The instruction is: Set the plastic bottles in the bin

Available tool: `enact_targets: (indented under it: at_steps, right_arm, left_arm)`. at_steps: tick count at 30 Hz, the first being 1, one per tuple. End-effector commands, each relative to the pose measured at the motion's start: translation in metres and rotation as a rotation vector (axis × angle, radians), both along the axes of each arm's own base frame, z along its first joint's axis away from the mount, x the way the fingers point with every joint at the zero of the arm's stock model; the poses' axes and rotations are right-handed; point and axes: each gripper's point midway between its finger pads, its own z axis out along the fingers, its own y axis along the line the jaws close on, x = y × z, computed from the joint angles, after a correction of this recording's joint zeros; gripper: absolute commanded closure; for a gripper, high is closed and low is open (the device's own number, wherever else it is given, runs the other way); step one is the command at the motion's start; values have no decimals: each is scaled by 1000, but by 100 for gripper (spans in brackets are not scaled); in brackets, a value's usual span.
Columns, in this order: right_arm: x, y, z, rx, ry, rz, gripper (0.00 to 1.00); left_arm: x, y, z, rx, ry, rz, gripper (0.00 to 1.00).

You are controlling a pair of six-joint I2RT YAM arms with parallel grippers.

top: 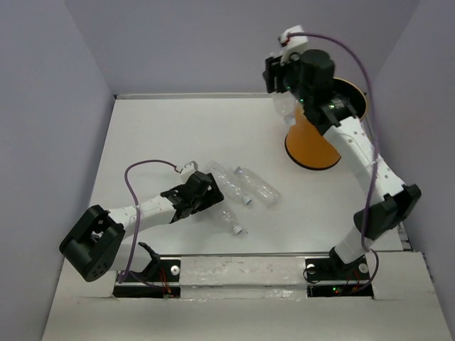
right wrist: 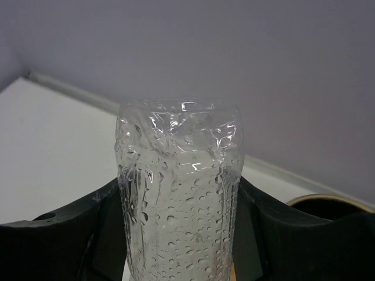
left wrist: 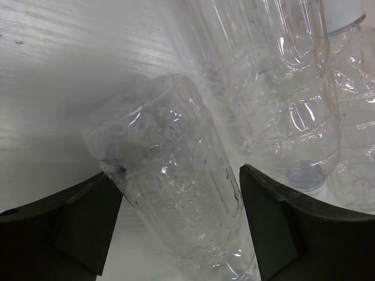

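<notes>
held bottle (right wrist: 179,146): up in the air just left of the bin (top: 311,145) mouth, not over it. base end points away from the wrist cam, droplets on the inside wall. right pincer (right wrist: 179,181) is clamped on it, both fingers (right wrist: 70,234) pressed against its sides. the bin's pale rim (right wrist: 328,200) shows low and right of the bottle in the right wrist view

bin: upright on the desk (top: 156,142), black inside, right arm (top: 370,163) covers part of its mouth in the top view

bottle cluster (top: 238,186): lying flat on the desk, well left of the bin and closer to the near desk edge. 3 bottles visible from the top, 3 white caps (top: 247,201) seen, bodies touching or just beside each other

left pincer (left wrist: 176,175): low at the cluster's side away from the bin, jaws wide apart around the straddled bottle (left wrist: 170,193), not gripping. 1 finger sits at its wall, next to no gap to the other. 2 more bottles lie just beside it. cannot tell from the top view which of the 3 is straddled
</notes>
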Motion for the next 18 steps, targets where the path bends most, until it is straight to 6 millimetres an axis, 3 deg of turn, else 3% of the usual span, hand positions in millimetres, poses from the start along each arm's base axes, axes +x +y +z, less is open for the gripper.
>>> enact_targets:
  at_steps: [1,3,4,5,7,11,14,15,18]
  right_arm:
    - [19,-131,73,65,-188,-320,67]
    - [18,-176,82,97,-235,-456,68]
    - [22,-212,64,86,-219,-555,68]
    - [19,-227,74,136,-265,-598,68]
    - [20,-262,64,175,-267,-669,68]
    - [37,-291,40,280,-268,-721,68]
    - [46,-288,24,341,-221,-662,45]
    - [44,-285,17,354,-204,-651,24]
    - [30,-270,30,417,-203,-582,7]
  left_arm:
    - [6,6,-3,28,-31,17,13]
    - [5,10,-3,32,-40,25,23]
    - [3,11,0,23,-49,25,29]
    - [3,12,2,21,-58,21,33]
    - [1,14,10,8,-82,16,39]
    - [-1,25,29,30,-124,24,40]
    - [-1,29,55,15,-172,24,40]
    - [-1,30,68,-6,-199,28,40]
    - [7,29,105,-44,-287,30,40]
